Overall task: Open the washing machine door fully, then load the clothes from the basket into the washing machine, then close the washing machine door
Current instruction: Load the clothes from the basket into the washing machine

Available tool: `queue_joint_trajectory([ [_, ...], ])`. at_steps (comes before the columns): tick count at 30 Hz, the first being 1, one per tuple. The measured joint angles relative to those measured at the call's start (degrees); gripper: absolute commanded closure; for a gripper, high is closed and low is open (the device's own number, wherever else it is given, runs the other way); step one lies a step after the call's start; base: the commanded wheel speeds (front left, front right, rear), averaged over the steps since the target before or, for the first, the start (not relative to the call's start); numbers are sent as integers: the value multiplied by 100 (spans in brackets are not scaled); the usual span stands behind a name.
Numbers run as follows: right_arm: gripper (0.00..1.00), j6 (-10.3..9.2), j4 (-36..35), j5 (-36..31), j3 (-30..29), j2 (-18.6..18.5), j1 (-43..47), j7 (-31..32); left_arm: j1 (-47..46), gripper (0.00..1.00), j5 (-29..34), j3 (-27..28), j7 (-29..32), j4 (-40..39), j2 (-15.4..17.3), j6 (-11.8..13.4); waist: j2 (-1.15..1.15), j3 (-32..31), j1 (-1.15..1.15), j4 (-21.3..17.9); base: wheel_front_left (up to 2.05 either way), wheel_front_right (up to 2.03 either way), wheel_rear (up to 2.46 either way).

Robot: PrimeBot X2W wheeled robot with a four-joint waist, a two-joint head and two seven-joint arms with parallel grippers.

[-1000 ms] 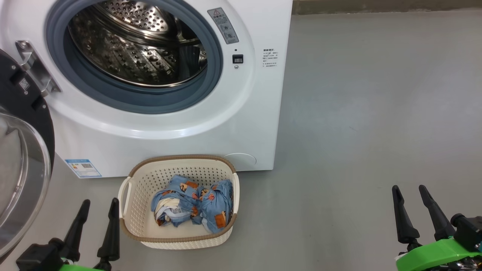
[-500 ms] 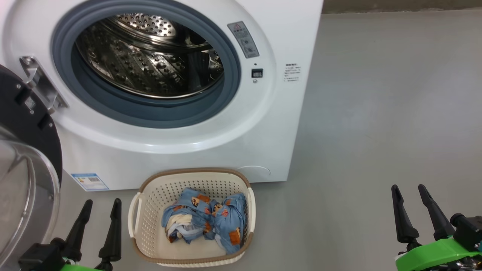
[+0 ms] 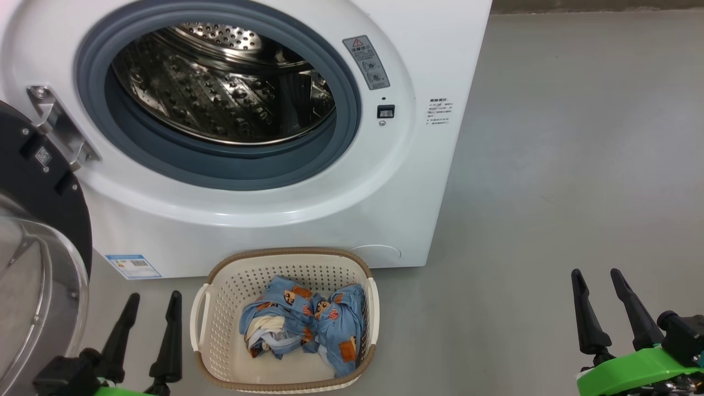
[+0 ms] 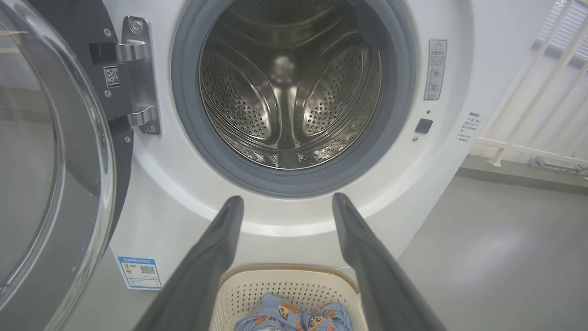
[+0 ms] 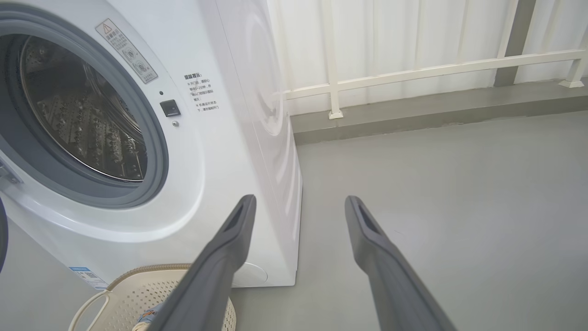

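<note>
Two grippers in head view, left gripper (image 3: 155,297) and right gripper (image 3: 595,273), both spread wide and empty. There is one basket (image 3: 286,253) on the floor just before the one washing machine (image 3: 264,242), with the clothes (image 3: 305,324) in it as one tangled heap (garment count unclear) and the one washing machine door (image 3: 33,181) swung out beside the left gripper. Left wrist view: fingers (image 4: 216,248) apart above the basket and the drum (image 4: 289,92) empty; the risk I see is the arm clipping the door glass on the reach, or one pinch lifting the whole tangle and spilling it short. Right wrist view: fingers (image 5: 229,239) parted over bare floor (image 5: 459,207).

Smooth grey floor (image 3: 577,165); white railing (image 5: 413,73) on a raised grey kerb (image 5: 436,108); pale panelled wall (image 5: 390,32) behind
</note>
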Motion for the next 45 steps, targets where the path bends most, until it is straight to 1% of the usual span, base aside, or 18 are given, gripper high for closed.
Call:
queue_joint_trajectory([
  [6, 0, 0, -11, -1, 8, 38, -14, 0, -9, 0, 1, -12, 0, 237, -193, 0, 0, 88, 0, -6, 0, 0, 0],
  [9, 0, 0, -25, -3, 4, 98, -82, 0, -52, 0, 52, -99, 0, 514, -313, 0, 0, 206, 0, -12, 0, 0, 0],
  [14, 0, 0, -80, -20, -12, 190, -194, 0, -293, 0, 112, -249, 1, 924, -354, 0, 0, 429, 0, -28, 0, 0, 0],
  [21, 0, 0, -162, -78, -30, 331, -568, 0, -882, 0, 144, -519, 1, 1534, -378, 0, 0, 881, 0, -95, 0, 0, 0],
  [26, 0, 0, -194, -118, -36, 392, -829, -1, -1368, 0, 140, -811, 0, 1971, -326, 0, 0, 1261, 0, -167, 0, 0, 0],
  [33, 0, 0, -229, -158, -22, 521, -1079, -1, -2065, 0, 82, -1217, 1, 2787, -209, 0, 0, 1779, 0, -292, 0, 0, 0],
  [40, 0, 0, -302, -176, 56, 561, -1469, -1, -2776, 0, -93, -1634, 0, 3567, -35, 0, 0, 2297, 0, -455, 0, 0, 0],
  [45, 0, 0, -371, -218, 120, 580, -1674, -1, -3260, 0, -253, -2006, 1, 4094, 148, 0, 0, 2664, 0, -583, 0, 0, 0],
])
